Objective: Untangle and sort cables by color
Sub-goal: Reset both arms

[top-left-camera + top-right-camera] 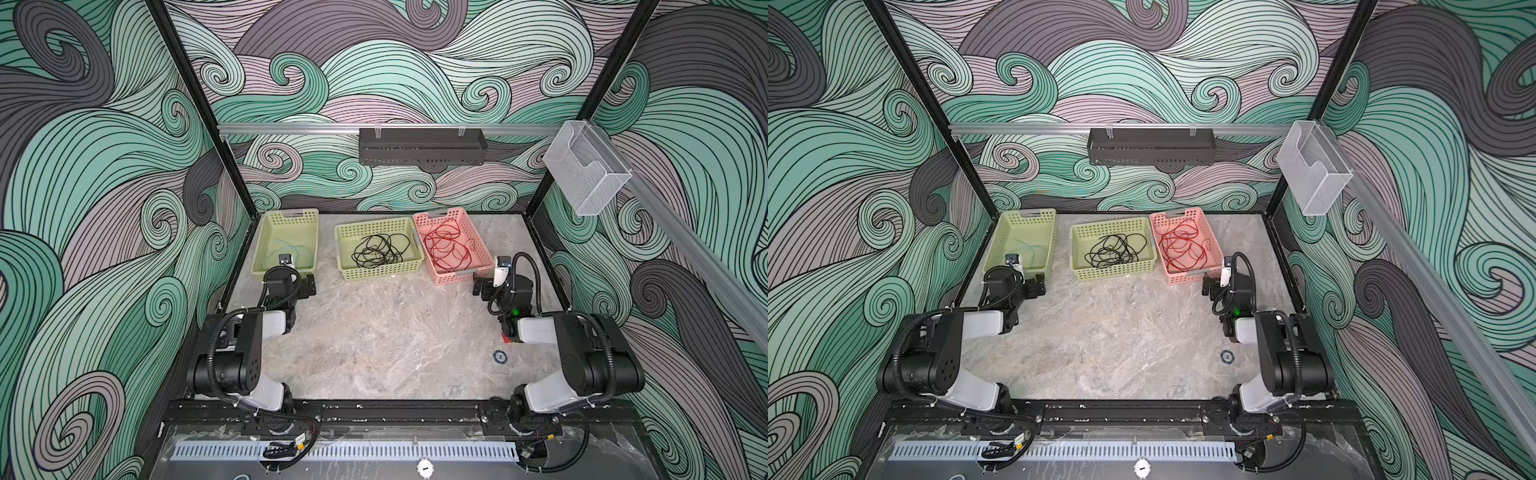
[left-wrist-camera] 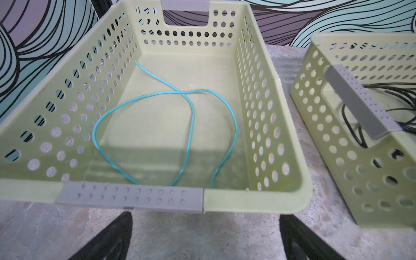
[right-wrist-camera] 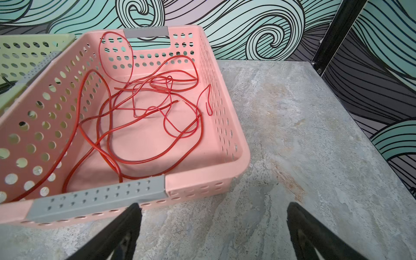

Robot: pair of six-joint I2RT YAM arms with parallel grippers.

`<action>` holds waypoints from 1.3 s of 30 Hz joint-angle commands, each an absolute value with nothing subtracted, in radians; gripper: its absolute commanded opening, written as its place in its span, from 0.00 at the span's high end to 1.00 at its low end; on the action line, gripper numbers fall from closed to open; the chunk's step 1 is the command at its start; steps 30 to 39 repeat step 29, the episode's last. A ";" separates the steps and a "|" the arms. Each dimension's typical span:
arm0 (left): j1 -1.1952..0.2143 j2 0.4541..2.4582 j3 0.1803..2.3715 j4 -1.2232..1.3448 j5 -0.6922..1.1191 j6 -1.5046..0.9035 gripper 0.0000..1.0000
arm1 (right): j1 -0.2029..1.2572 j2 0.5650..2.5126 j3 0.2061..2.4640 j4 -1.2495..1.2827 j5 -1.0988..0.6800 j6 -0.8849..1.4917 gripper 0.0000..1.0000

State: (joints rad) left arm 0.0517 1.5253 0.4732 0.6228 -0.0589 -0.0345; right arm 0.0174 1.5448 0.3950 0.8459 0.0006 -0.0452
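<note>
Teal cable (image 2: 183,92): one thin loop crossing itself, in the left green basket (image 2: 252,198), at 12 o'clock from the left gripper (image 2: 203,227), apart.
Black cables (image 1: 380,249): tangled coil in the middle green basket (image 1: 376,226).
Red cables (image 3: 155,109): loose tangle in the pink basket (image 3: 202,175), at 11 o'clock from the right gripper (image 3: 213,209).
Grippers: both wide, empty, by the baskets' near rims.

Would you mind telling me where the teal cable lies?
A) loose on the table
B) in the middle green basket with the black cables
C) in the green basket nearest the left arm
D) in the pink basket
C: the teal cable lies looped on the floor of the green basket just ahead of the left gripper.
</note>
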 commanded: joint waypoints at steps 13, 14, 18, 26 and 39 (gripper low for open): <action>0.054 1.514 0.492 0.626 -0.048 -0.036 0.01 | 0.015 1.540 0.404 0.850 0.013 -0.035 0.00; 0.054 1.514 0.492 0.626 -0.048 -0.037 0.01 | 0.018 1.540 0.405 0.851 0.014 -0.035 0.00; 0.055 1.514 0.492 0.625 -0.048 -0.036 0.01 | 0.016 1.539 0.405 0.851 0.014 -0.037 0.00; 0.055 1.514 0.492 0.626 -0.049 -0.036 0.01 | 0.018 1.547 0.416 0.838 0.018 -0.034 0.00; 0.055 1.514 0.492 0.626 -0.049 -0.037 0.01 | 0.018 1.540 0.407 0.848 0.018 -0.038 0.00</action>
